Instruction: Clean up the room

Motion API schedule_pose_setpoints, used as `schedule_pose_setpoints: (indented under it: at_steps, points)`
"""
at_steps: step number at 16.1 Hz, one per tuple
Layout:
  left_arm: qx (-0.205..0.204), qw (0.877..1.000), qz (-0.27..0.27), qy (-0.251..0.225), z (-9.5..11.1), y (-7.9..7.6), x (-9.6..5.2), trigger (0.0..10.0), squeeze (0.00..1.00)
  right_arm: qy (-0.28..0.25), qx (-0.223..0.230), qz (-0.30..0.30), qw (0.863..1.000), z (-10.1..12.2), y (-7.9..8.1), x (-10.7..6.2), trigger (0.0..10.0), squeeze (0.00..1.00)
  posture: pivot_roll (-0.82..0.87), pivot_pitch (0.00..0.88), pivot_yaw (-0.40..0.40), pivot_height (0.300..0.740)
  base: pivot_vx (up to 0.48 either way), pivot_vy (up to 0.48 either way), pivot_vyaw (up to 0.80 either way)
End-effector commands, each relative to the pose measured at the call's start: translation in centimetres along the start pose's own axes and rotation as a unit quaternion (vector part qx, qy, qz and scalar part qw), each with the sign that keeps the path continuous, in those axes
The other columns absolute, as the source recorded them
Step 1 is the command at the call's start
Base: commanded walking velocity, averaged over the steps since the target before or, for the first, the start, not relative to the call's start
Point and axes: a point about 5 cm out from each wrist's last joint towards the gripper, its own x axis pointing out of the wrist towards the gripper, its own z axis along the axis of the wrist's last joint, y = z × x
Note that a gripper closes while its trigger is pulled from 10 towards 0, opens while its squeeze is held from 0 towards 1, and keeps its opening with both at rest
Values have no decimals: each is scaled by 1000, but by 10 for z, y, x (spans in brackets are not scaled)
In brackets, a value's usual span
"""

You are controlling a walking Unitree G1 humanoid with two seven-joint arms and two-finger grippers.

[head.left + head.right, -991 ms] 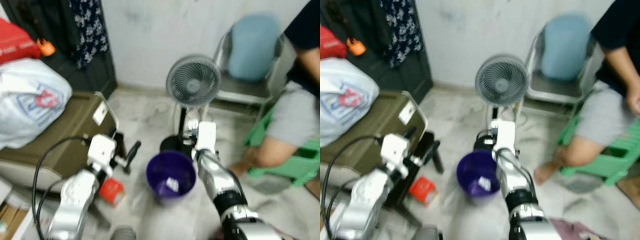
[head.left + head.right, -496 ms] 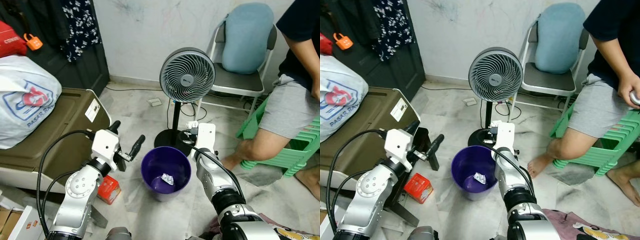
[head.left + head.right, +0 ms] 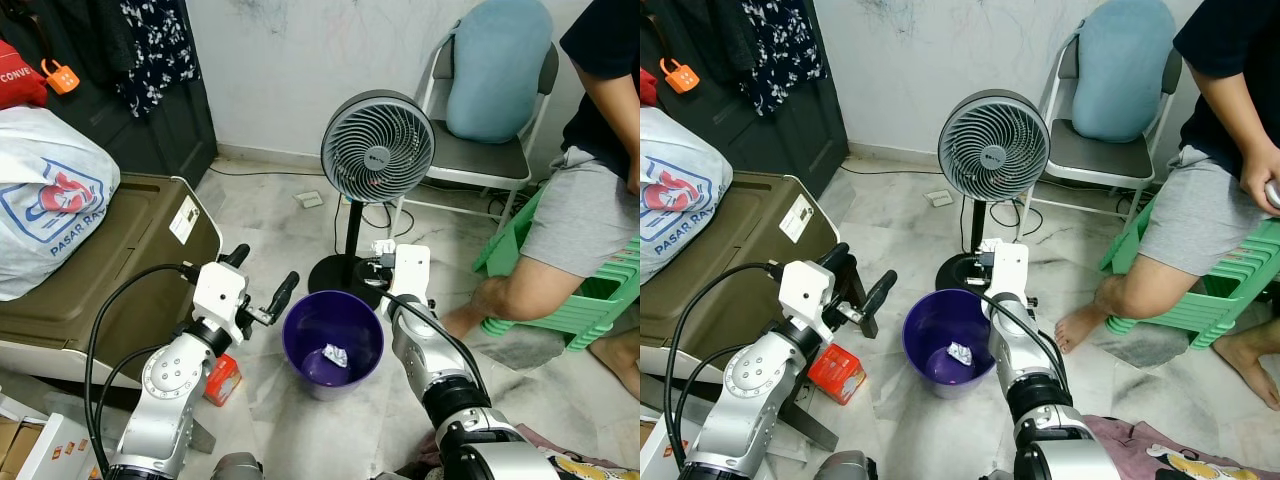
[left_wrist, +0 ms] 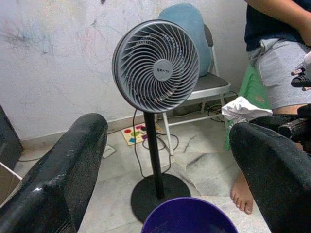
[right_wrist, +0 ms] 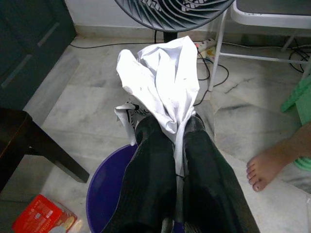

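Note:
A purple bucket (image 3: 333, 340) stands on the marble floor between my arms, with a crumpled white scrap (image 3: 337, 355) lying inside it. My right gripper (image 5: 170, 126) is shut on a crumpled white paper (image 5: 163, 82) and sits at the bucket's far rim, by the fan's base. That same paper (image 4: 245, 108) shows in the left wrist view, beside the right fingers. My left gripper (image 3: 262, 276) is open and holds nothing, just left of the bucket above rim height.
A grey standing fan (image 3: 378, 148) rises right behind the bucket. A folding chair with a blue cushion (image 3: 497, 70) and a person on a green stool (image 3: 590, 200) are at the right. A brown case (image 3: 100, 260) carrying a white bag (image 3: 45, 200) and a red box (image 3: 222, 378) lie left.
The blur of a second ago has cleared and the view has shifted slightly. My left gripper has edged closer to the bucket. The right gripper still holds the white paper in place.

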Motion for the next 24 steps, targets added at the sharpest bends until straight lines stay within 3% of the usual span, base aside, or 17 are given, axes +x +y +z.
schedule_pose_setpoints:
  at_steps: [1, 18, 24]
  points:
    - [3, 1000, -4, -3, 2, -2, 0, 10000, 0, -10, -4, 2, 1000, 4, -1, 0, 10000, 0, 138, 0, -17, 740, 300, 0, 0]
    - [4, 1000, -2, 1, 1, -3, 1, 10000, 0, -19, -19, 14, 1000, 5, 2, -1, 10000, 0, 141, 0, -18, 740, 312, 0, 0]
    - [8, 1000, 9, 2, 1, 1, 2, 10000, 0, -19, -25, 17, 999, 6, 2, 1, 10000, 0, 144, 0, -19, 740, 0, 0, 0]
